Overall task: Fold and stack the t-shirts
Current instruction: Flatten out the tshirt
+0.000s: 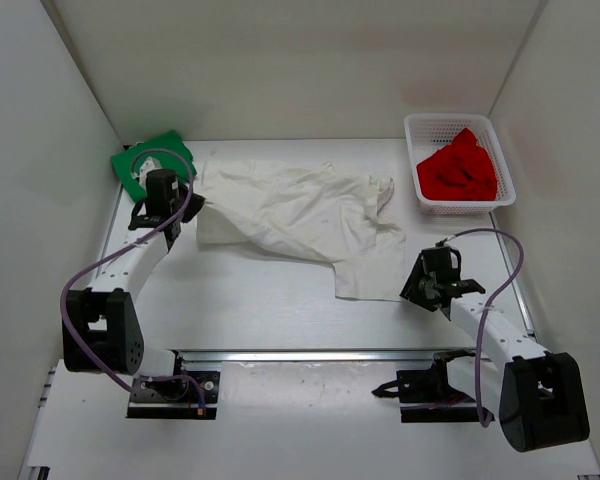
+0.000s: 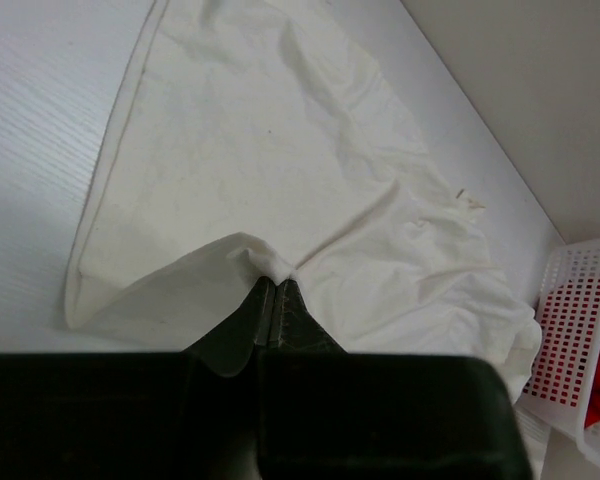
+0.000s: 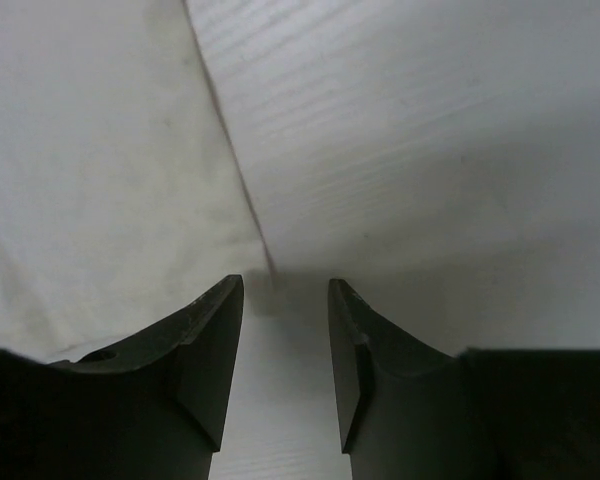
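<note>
Top view: the white shirt (image 1: pixel 290 215) is lying spread out left of the basket (image 1: pixel 412 125). The red shirt (image 1: pixel 460 170) is sitting inside it, and the green shirt (image 1: pixel 140 160) is lying far left of it.

Left wrist: the left gripper (image 2: pixel 277 285) is pinching the white shirt's edge.

Right wrist: the right gripper (image 3: pixel 285 285) is hanging apart and empty by the hem. I'm guessing a one-handed pull could bunch it up.

We see a white table (image 1: pixel 280 320) boxed in by plain pale panels: a back wall (image 1: pixel 300 60), a left wall (image 1: pixel 30 150) and a right wall (image 1: pixel 570 150). A metal rail (image 1: pixel 310 353) runs along its near edge. The light is soft and even.
</note>
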`<move>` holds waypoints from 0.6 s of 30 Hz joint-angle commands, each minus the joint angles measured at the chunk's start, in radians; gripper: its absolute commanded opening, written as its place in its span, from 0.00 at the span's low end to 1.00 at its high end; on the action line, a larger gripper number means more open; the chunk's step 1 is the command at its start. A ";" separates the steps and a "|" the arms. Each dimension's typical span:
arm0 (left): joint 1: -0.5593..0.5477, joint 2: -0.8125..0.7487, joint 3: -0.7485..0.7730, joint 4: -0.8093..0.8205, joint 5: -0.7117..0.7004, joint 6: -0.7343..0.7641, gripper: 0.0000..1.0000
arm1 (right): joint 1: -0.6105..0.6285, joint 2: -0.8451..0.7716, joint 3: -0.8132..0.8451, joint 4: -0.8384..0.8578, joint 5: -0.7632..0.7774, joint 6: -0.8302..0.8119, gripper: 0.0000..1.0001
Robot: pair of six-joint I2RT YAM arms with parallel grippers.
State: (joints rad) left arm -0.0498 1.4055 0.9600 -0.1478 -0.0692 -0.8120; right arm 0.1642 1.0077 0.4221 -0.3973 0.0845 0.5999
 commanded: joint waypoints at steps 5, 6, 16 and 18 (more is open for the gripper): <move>-0.011 -0.053 -0.072 0.112 0.068 0.008 0.00 | 0.040 0.090 0.021 -0.037 0.052 0.023 0.36; -0.013 -0.060 -0.087 0.106 0.063 0.007 0.00 | 0.041 0.107 0.027 -0.043 0.054 0.024 0.34; -0.039 -0.082 -0.133 0.117 0.068 0.019 0.00 | 0.064 0.193 0.060 -0.057 -0.014 0.005 0.08; -0.054 -0.083 -0.138 0.103 0.054 0.036 0.00 | 0.049 0.192 0.055 -0.032 -0.051 -0.003 0.00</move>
State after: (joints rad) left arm -0.0822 1.3705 0.8272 -0.0525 -0.0162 -0.8055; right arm 0.2276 1.1751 0.5014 -0.3801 0.0834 0.6029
